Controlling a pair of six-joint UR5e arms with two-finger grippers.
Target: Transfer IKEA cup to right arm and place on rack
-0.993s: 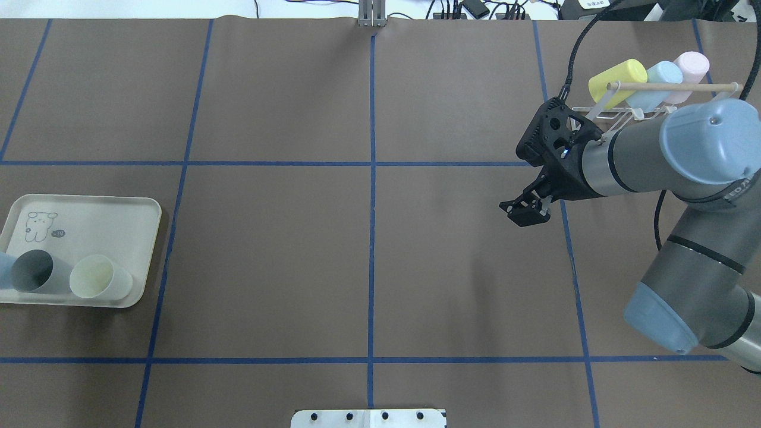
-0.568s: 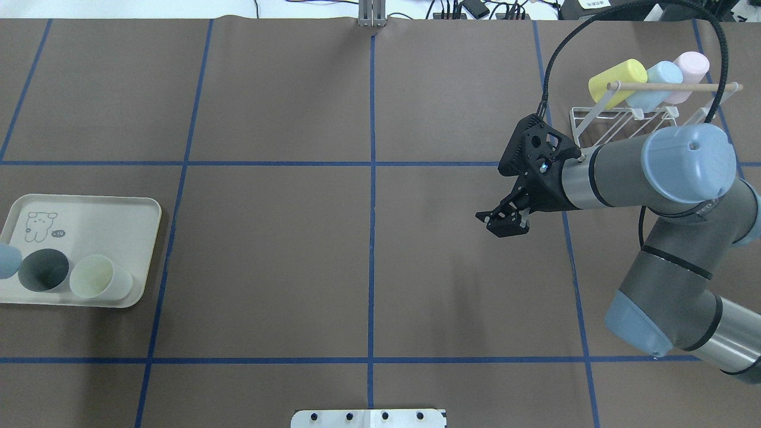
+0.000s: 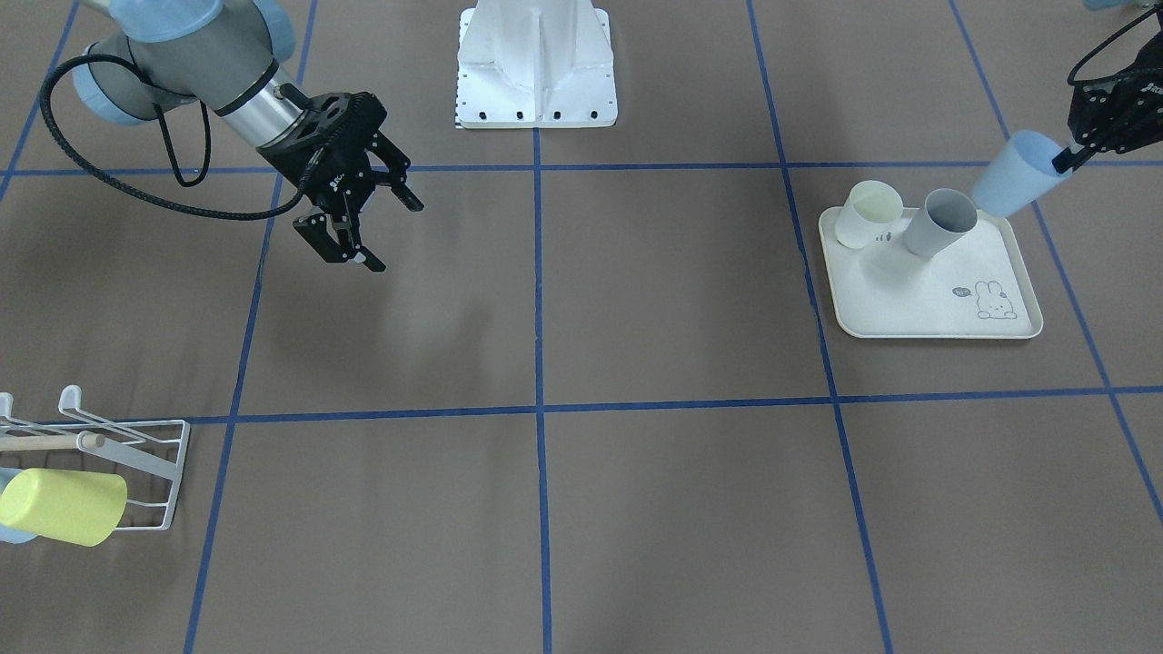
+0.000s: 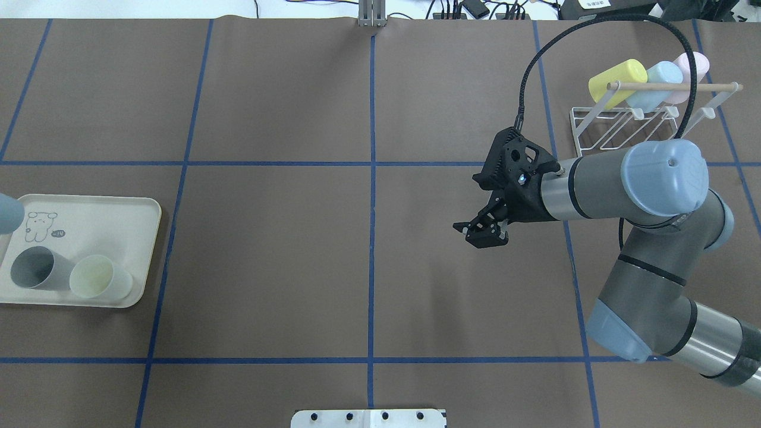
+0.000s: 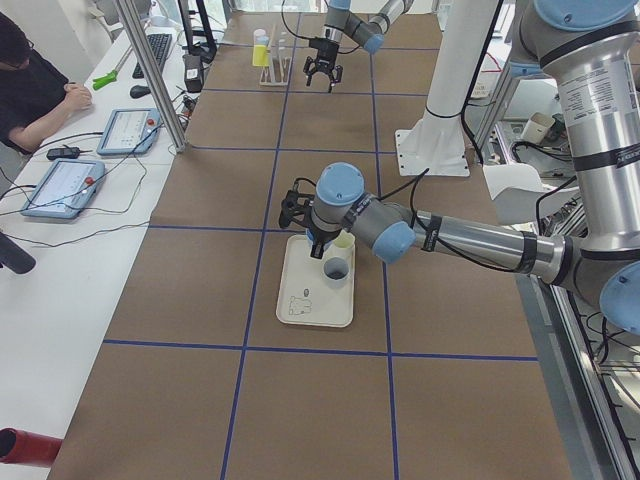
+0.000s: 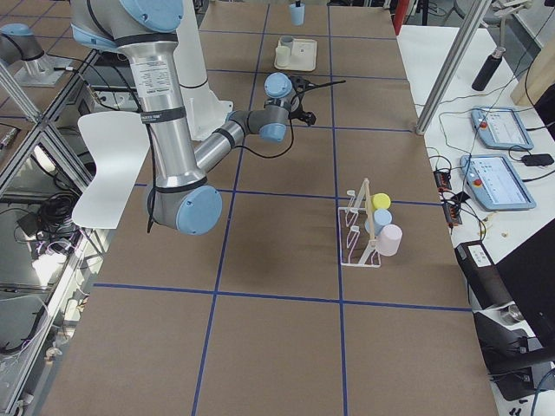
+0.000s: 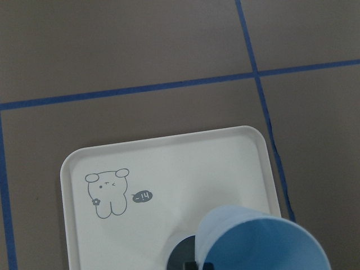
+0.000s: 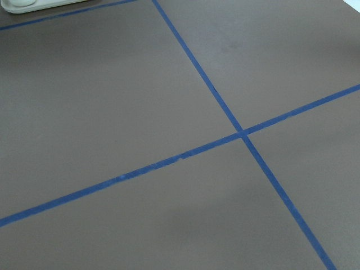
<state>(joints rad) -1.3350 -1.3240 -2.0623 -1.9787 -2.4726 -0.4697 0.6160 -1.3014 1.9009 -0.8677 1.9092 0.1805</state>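
Observation:
A pale blue IKEA cup hangs tilted above the far corner of the cream tray, with my left gripper shut on its rim. In the left wrist view the cup fills the lower edge, over the tray. The overhead view shows only a sliver of the cup at the left edge. My right gripper is open and empty, hovering over the table right of centre. The white wire rack with its wooden rod stands behind the right arm.
A grey cup and a cream cup stand on the tray. Yellow, blue and pink cups hang on the rack. The robot's white base sits at the table's near edge.
The right arm has swung from beside the rack toward the table's centre, gripper still open. The blue cup has risen away from the grey cup.

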